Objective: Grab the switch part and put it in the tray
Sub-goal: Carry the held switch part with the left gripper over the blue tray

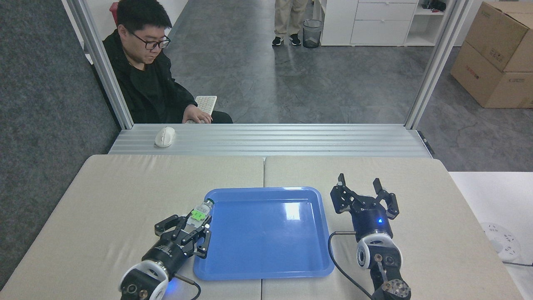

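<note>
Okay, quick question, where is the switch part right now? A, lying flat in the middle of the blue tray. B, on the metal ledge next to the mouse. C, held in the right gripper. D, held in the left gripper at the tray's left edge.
D: the switch part sits between the fingers of the left gripper at the left rim of the tray, while the right gripper stands open with nothing in it.

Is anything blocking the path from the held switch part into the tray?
Nothing visible. The left gripper holds the switch part at the tray's left rim, and the tray floor beyond looks bare.
</note>
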Available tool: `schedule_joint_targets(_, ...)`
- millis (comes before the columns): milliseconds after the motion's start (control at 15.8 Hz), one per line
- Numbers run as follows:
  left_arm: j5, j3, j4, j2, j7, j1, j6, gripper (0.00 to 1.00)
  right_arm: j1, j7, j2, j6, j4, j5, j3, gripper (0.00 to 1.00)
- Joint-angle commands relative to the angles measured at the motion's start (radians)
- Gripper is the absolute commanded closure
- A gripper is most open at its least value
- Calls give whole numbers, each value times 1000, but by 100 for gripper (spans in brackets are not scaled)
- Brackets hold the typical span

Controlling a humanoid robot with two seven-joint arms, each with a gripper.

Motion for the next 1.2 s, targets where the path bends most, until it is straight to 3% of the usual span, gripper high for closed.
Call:
schedule_joint_targets(0,-162,-291,80,-177,-5,-53,67,100,0,1,1,-1,0,0,0,0)
schedule_joint_targets(570,-152,-293,24,-178,4,-61,88,100,0,1,1,-1,0,0,0,0)
schedule_joint_targets(633,-143,-293,19,-180,4,-70,104,89,0,1,1,-1,0,0,0,0)
schedule_joint_targets(759,-135,-291,20,-180,5,-87,166,35,0,1,1,-1,0,-1,0,0)
schedule_joint_targets(1076,-134,-279,1,-178,7,-83,190,9,0,1,1,-1,0,0,0,0)
schedule_joint_targets(1139,-132,-274,-19,-177,7,-84,209,8,0,-1,1,-1,0,0,0,0)
